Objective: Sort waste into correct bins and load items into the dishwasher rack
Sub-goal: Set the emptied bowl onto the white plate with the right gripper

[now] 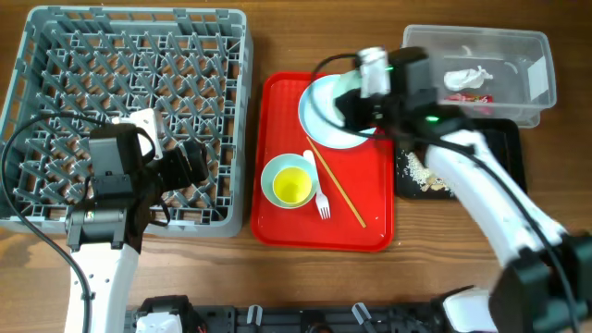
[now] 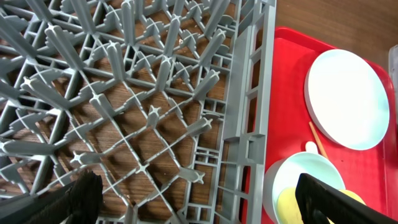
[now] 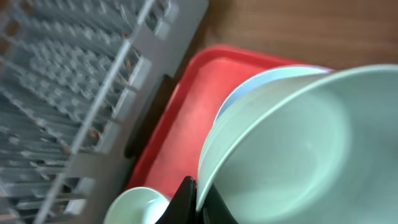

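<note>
**Wooden table (image 1: 277,37): bowl pinched by its rim above the red tray**

The right gripper (image 3: 198,202) is clamped on the rim of a pale green bowl (image 3: 292,143). It's tipped on edge above the plate (image 1: 321,125), at 12 o'clock on the red tray (image 1: 277,222). That tilt looks suited to slotting between pegs.

At 7 o'clock sits the second bowl (image 1: 274,172), yellow cup (image 1: 292,188) inside, with the fork (image 1: 322,202) and chopstick (image 1: 338,185) just beside.

Over at 9 o'clock on the table, the left gripper (image 1: 199,165) hovers above the rack (image 1: 55,55), fingers wide apart and empty.

At 2 o'clock, the clear tub (image 1: 541,88) holds tissue (image 1: 467,77) and the wrapper (image 1: 467,95).
</note>
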Available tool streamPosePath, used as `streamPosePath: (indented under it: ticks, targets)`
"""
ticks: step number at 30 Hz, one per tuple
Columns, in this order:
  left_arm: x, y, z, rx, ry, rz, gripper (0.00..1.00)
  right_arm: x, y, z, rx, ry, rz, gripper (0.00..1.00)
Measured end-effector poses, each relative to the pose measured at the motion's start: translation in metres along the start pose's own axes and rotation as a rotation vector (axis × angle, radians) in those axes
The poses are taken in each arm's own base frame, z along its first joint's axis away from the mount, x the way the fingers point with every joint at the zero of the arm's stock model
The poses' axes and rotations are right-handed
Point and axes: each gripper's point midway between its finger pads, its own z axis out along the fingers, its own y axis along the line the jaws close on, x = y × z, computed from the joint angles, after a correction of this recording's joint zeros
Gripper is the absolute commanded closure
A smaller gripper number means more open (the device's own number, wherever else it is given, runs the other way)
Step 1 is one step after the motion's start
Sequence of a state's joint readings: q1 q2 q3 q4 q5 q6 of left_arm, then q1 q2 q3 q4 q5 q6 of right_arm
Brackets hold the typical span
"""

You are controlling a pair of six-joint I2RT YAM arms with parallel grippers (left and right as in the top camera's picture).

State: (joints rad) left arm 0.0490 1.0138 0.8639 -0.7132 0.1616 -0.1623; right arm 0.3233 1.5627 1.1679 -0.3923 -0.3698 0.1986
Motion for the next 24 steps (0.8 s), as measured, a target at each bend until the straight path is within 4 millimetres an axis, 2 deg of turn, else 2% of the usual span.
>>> streamPosePath:
  ticks: [1,3,5,6,8,11,13,14,16,19,21,23,24]
  targets:
    - [0.000,0.000,0.000,0.000,0.000,0.000,0.00,0.013,0.002,0.020,0.009,0.046,-0.012,0.95]
    - [0.000,0.000,0.000,0.000,0.001,0.000,0.00,0.027,0.002,0.045,0.018,0.089,-0.025,0.95]
    - [0.000,0.000,0.000,0.000,0.002,0.000,0.00,0.050,-0.002,0.070,0.029,0.160,-0.025,0.95]
    - [0.000,0.000,0.000,0.000,0.001,0.000,0.00,0.068,-0.006,0.085,0.035,0.213,-0.018,0.95]
    - [0.000,0.000,0.000,0.000,0.001,0.000,0.00,0.071,-0.009,0.090,0.039,0.222,-0.021,0.92]
    - [0.000,0.000,0.000,0.000,0.001,0.000,0.00,0.079,-0.010,0.086,0.049,0.264,-0.009,0.85]
    - [0.000,0.000,0.000,0.000,0.002,0.000,0.00,0.087,-0.008,0.077,0.055,0.322,0.010,0.68]
    - [0.000,0.000,0.000,0.000,0.002,0.000,0.00,0.086,-0.006,0.072,0.056,0.338,0.011,0.56]
    - [0.000,0.000,0.000,0.000,0.002,0.000,0.00,0.078,0.002,0.058,0.054,0.355,0.020,0.39]
    - [0.000,0.000,0.000,0.000,0.002,0.000,0.00,0.038,0.031,0.022,-0.003,0.275,-0.002,0.38]
    - [0.000,0.000,0.000,0.000,0.002,0.000,0.00,0.024,0.047,0.001,-0.042,0.237,-0.014,0.39]
    - [0.000,0.000,0.000,0.000,0.002,0.000,0.00,0.027,0.056,-0.011,-0.062,0.253,-0.013,0.44]
    - [0.000,0.000,0.000,0.000,0.001,0.000,0.00,0.038,0.060,-0.013,-0.065,0.294,-0.011,0.45]
